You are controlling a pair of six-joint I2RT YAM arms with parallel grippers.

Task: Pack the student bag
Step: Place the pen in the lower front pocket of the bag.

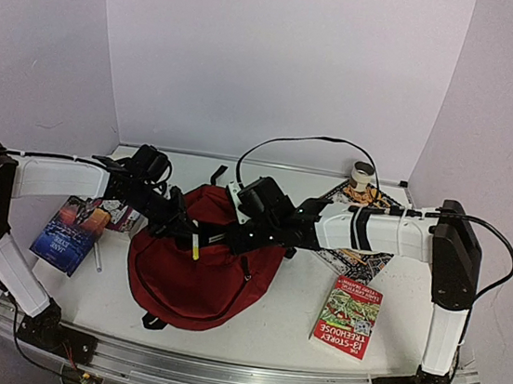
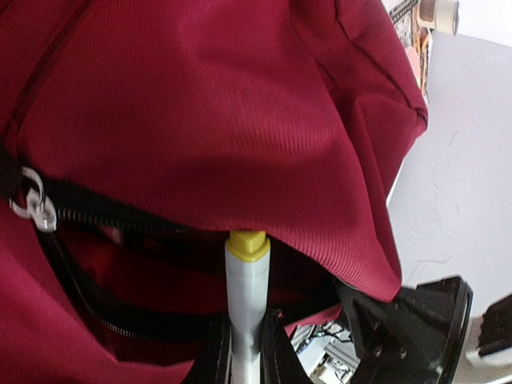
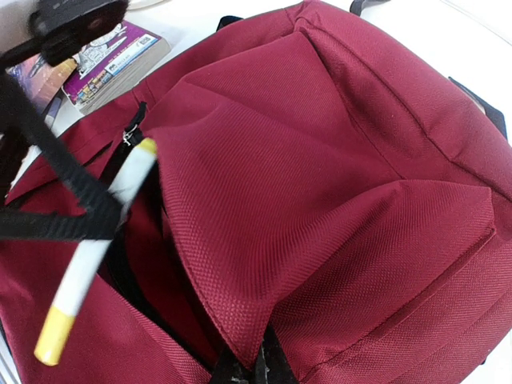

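Bright, diffuse light casts only soft shadows around the student bag [image 1: 191,282] on the pale tabletop [image 1: 290,316]; both wrist views blur at close range.

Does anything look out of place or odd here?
Nothing stands out. The backpack is bunched up only because the right gripper pinches its flap, while the left gripper holds a marker at the open pocket. No spill or damage shows.

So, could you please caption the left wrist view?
Left gripper holds a yellow-tipped pen at the open red bag.
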